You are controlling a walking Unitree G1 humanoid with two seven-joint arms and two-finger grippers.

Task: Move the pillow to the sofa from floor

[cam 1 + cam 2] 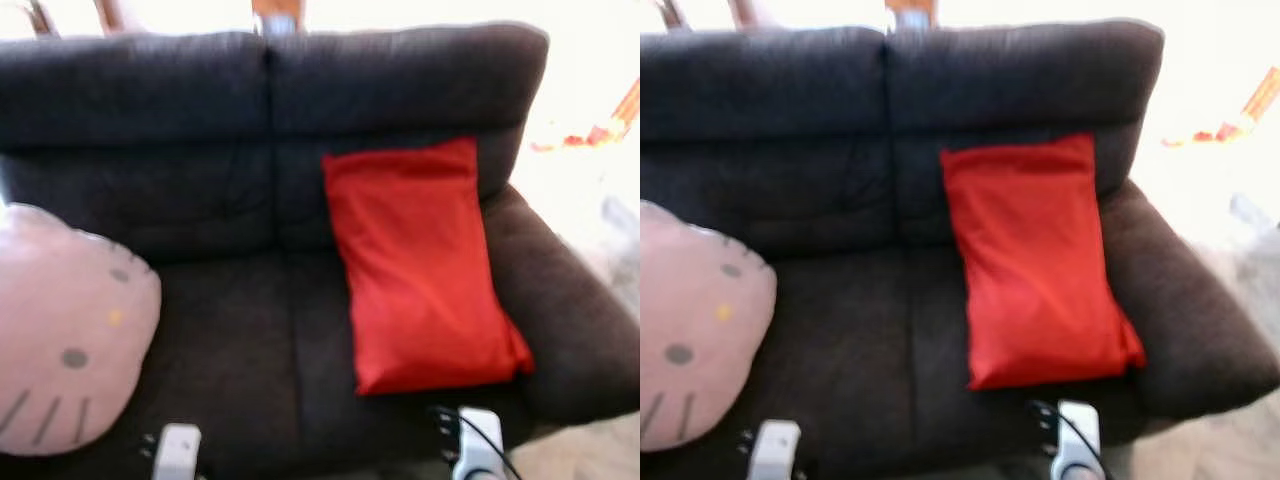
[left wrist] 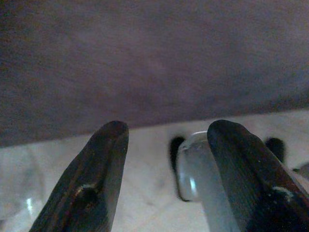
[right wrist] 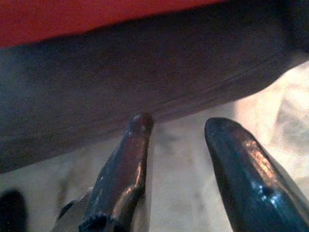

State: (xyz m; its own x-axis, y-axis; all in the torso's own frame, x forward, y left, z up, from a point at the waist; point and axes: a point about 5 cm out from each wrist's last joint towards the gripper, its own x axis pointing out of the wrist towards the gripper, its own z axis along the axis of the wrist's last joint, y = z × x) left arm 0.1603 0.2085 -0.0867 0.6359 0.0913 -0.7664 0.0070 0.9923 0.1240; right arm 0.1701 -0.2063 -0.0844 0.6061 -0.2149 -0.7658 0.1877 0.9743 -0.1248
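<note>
A red rectangular pillow (image 1: 420,265) lies on the right seat of the dark brown sofa (image 1: 230,330), leaning its top edge against the backrest. Its red edge (image 3: 96,17) also shows in the right wrist view, above the sofa's front. My left gripper (image 2: 166,140) hangs low before the sofa's front, open, nothing between its fingers. My right gripper (image 3: 178,133) is likewise low in front of the sofa, open and empty. Both silver wrists (image 1: 178,452) (image 1: 478,445) peek in at the head view's lower edge.
A pink cat-face cushion (image 1: 65,330) rests on the sofa's left seat. Pale marble floor (image 2: 145,193) lies under the sofa front, with a shiny rounded object (image 2: 190,166) near my left fingers. Bright floor with small orange items (image 1: 600,130) lies to the right.
</note>
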